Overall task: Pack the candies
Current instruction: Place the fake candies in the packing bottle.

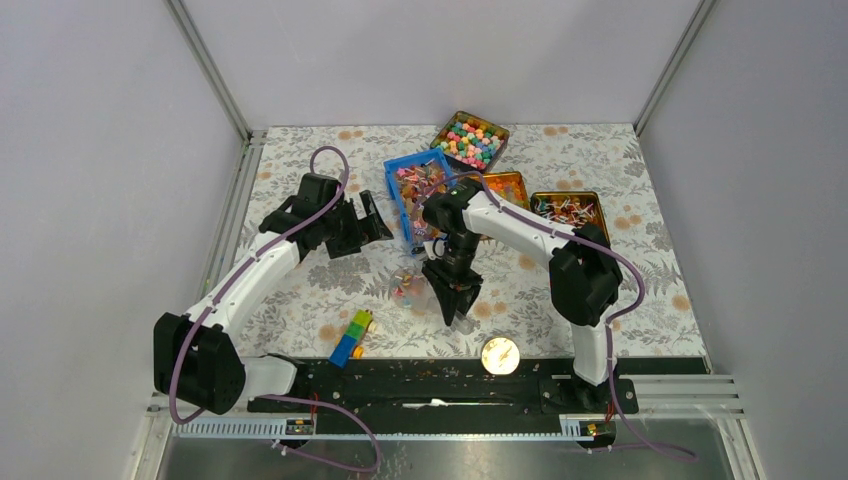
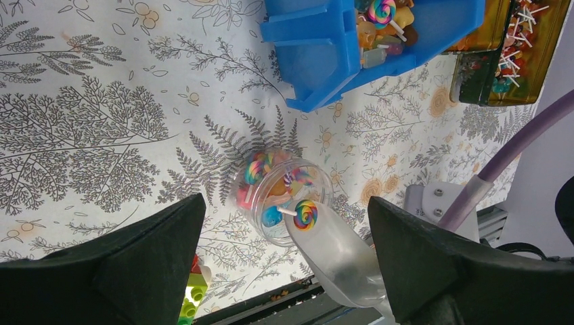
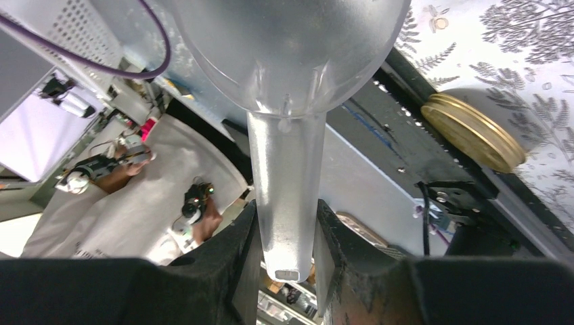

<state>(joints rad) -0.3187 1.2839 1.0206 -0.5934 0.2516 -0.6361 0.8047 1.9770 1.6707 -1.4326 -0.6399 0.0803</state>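
Observation:
The candies (image 2: 382, 30) lie heaped in a blue bin (image 1: 412, 190), a swirl lollipop among them. More fill a small clear jar (image 2: 254, 203), which also shows on the cloth in the top view (image 1: 408, 285). My right gripper (image 3: 285, 210) is shut on the handle of a clear plastic scoop (image 3: 284, 162). The scoop's lip (image 2: 338, 244) rests at the jar's mouth with a rainbow lollipop (image 2: 306, 214) on it. My left gripper (image 2: 284, 202) hangs open and empty above the jar; in the top view the left gripper (image 1: 372, 222) sits left of the bin.
At the back stand a tin of pastel balls (image 1: 470, 140), an orange-filled tin (image 1: 507, 185) and a tin of red and white sweets (image 1: 568, 208). A gold lid (image 1: 499, 355) and stacked toy bricks (image 1: 352, 337) lie near the front rail.

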